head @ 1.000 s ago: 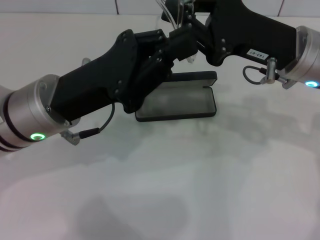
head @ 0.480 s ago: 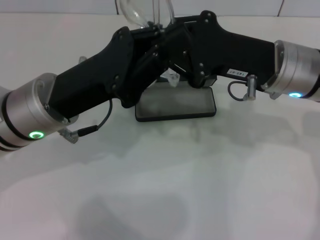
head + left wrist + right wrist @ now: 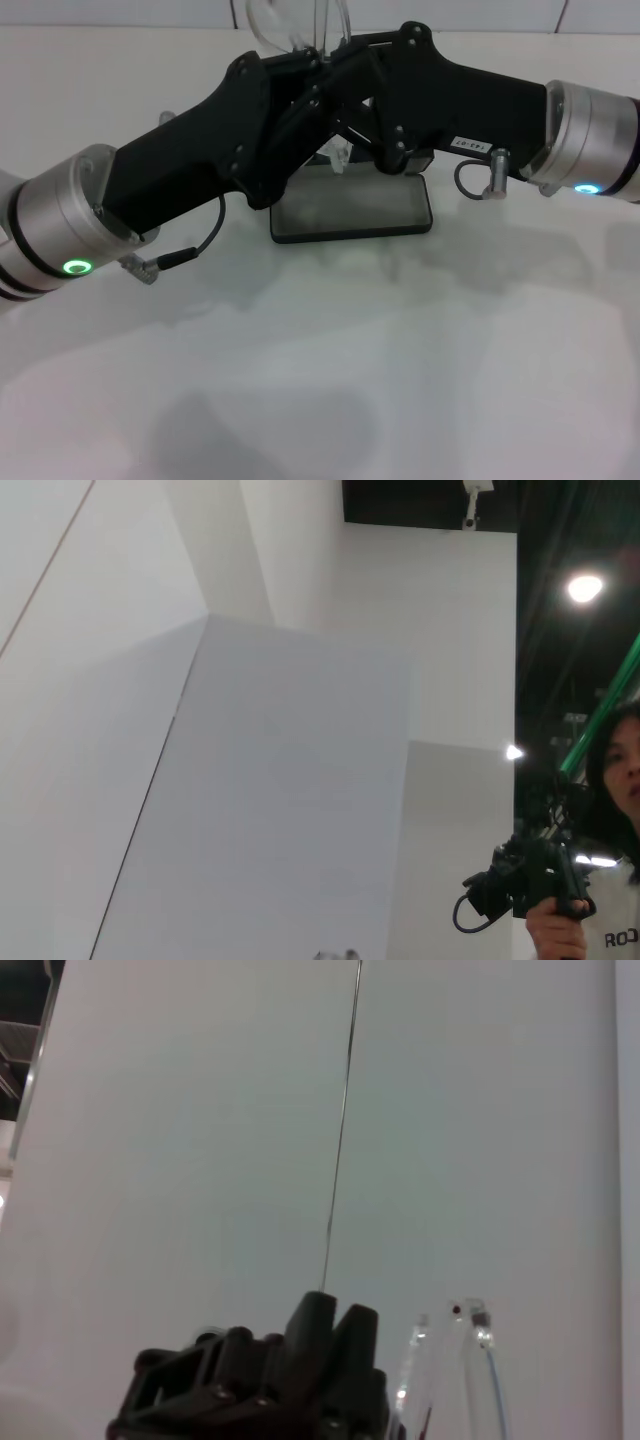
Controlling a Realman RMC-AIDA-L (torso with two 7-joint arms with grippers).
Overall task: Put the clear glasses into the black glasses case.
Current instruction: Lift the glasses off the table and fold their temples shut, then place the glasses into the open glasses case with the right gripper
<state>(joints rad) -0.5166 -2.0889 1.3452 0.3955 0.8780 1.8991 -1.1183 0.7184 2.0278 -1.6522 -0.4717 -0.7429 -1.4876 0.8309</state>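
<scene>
jaws state: cannot tell | clear glasses (image 3: 300,22) glossy, curved | black glasses case (image 3: 352,208) open, matte, rounded

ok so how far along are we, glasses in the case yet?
Not yet. Done: the black case lies open on the table, grey lining showing and nothing in it. In hand: the clear glasses are up in the air above the case, where the left end effector and right end effector meet; which one grips them is hidden. Left: lower them in, let go.
</scene>
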